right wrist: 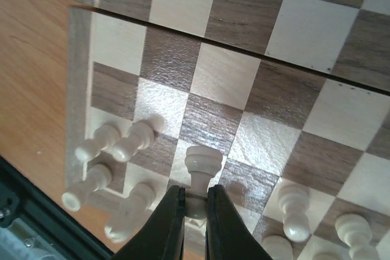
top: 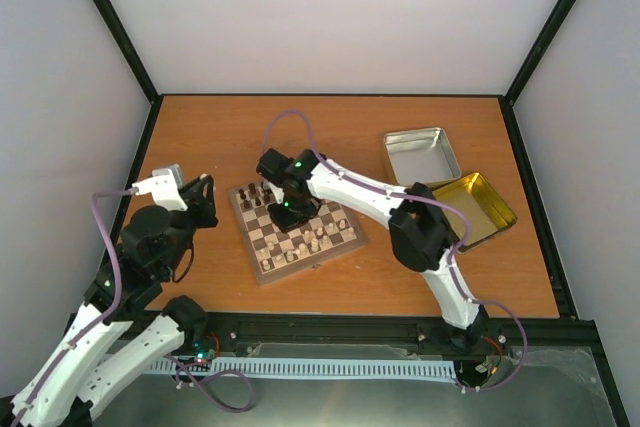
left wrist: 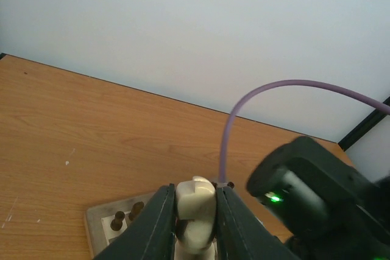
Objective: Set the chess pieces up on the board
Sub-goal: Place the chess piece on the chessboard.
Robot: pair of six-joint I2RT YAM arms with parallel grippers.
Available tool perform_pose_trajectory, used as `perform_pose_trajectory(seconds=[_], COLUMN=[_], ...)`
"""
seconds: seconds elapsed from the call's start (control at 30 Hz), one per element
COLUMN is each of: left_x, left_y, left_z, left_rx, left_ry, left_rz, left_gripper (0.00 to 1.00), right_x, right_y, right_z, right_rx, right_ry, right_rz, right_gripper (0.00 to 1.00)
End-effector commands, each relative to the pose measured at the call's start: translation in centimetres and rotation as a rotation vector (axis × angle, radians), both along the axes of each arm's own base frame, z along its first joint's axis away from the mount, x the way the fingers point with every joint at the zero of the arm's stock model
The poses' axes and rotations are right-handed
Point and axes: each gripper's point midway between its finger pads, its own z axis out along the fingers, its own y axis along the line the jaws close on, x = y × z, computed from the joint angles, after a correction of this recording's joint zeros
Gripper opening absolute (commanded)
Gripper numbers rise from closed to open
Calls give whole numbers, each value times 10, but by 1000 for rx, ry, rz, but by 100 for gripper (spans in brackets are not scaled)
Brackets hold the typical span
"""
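The board (top: 340, 237) lies at the table's middle, with dark chessmen along its far left side and cream chess pieces (top: 312, 244) along the near side. My right gripper (top: 290, 211) hangs over the board. In the right wrist view it (right wrist: 195, 194) is shut on a cream piece (right wrist: 203, 164) just above a square of the board (right wrist: 244, 83), among other cream pieces (right wrist: 125, 141). My left gripper (top: 208, 191) is just left of the board. In the left wrist view it (left wrist: 195, 202) is shut on a cream piece (left wrist: 195, 211), apparently a knight.
A silver tin (top: 421, 155) and a gold-coloured tin half (top: 478, 209) lie right of the board. Dark chessmen (left wrist: 116, 221) stand on the board's corner below my left gripper. The right arm's wrist (left wrist: 311, 196) is close by on the right.
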Motion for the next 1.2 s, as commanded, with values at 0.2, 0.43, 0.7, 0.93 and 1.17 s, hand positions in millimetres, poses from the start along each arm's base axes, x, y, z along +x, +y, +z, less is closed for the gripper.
perform_pose_trajectory(seconds=[0.2, 0.43, 0.7, 0.93, 1.17], left_x=[-13, -15, -15, -15, -15], left_y=[6, 10, 10, 10, 10], left_z=[-5, -5, -6, -7, -7], left_rx=[6, 8, 11, 12, 14], left_ry=[-18, -24, -19, -18, -17], left_rz=[-20, -7, -8, -9, -9], left_gripper=[19, 19, 19, 19, 19], right_x=[-14, -30, -33, -34, -34], right_y=[-10, -9, -2, 4, 8], right_z=[-20, -21, -26, -30, -29], right_rx=[-194, -190, -172, -157, -141], right_ry=[84, 149, 162, 166, 170], right_rz=[70, 116, 128, 131, 131], right_gripper=[6, 6, 9, 10, 19])
